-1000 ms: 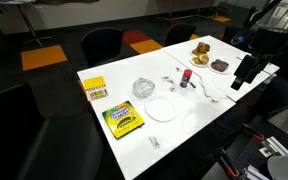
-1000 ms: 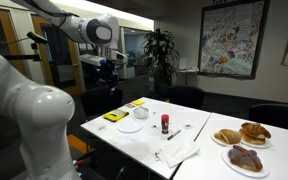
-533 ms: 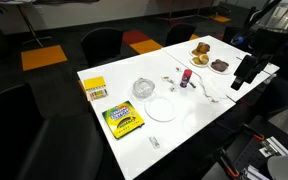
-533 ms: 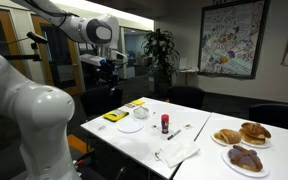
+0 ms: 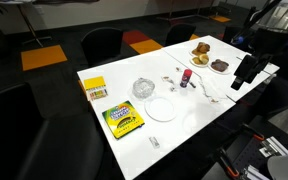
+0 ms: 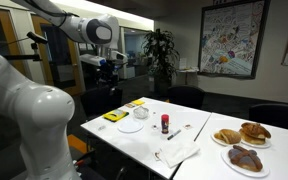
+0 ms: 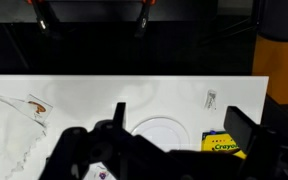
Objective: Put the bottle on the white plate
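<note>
Raised arm (image 6: 24, 110), empty gripper (image 6: 111, 70)

The arm arches high at left, the gripper hanging well above the table (image 6: 144, 145), jaws spread wide, holding nothing. Rightward lies the white plate (image 6: 131, 126); the bottle (image 6: 165, 123) stands upright nearby.

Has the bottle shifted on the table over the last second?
No. In both exterior views the bottle stands upright at the same spot, with the same gap to the white plate.

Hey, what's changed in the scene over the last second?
Nothing visibly changed. The bottle still stands upright apart from the plate, and the gripper stays away from both, holding nothing.
</note>
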You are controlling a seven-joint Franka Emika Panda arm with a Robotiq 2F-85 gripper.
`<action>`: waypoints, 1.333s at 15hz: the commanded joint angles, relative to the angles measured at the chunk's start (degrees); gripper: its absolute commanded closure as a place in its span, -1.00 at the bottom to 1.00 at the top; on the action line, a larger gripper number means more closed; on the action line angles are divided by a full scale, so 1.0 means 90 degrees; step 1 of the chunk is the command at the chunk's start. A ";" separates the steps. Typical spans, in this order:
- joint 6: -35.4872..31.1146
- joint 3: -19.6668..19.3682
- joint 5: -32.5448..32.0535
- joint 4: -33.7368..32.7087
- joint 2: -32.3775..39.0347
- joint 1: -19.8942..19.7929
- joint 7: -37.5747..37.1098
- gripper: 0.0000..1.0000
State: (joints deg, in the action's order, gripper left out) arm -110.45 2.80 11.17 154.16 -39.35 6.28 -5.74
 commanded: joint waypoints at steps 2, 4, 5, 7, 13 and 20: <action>0.0021 0.0060 0.0037 -0.0011 -0.0001 -0.0070 0.0037 -1.00; 0.0021 0.0060 0.0037 -0.0011 -0.0001 -0.0070 0.0037 -1.00; 0.0021 0.0060 0.0037 -0.0011 -0.0001 -0.0070 0.0037 -1.00; 0.0021 0.0060 0.0037 -0.0011 -0.0001 -0.0070 0.0037 -1.00; -0.0194 0.0137 -0.0208 0.0067 0.0051 -0.0228 -0.0109 -1.00; -0.1620 -0.0030 -0.0404 0.0405 0.0279 -0.0472 0.0016 -1.00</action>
State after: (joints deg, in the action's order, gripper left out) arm -117.96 2.76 8.11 155.97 -38.52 3.01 -7.18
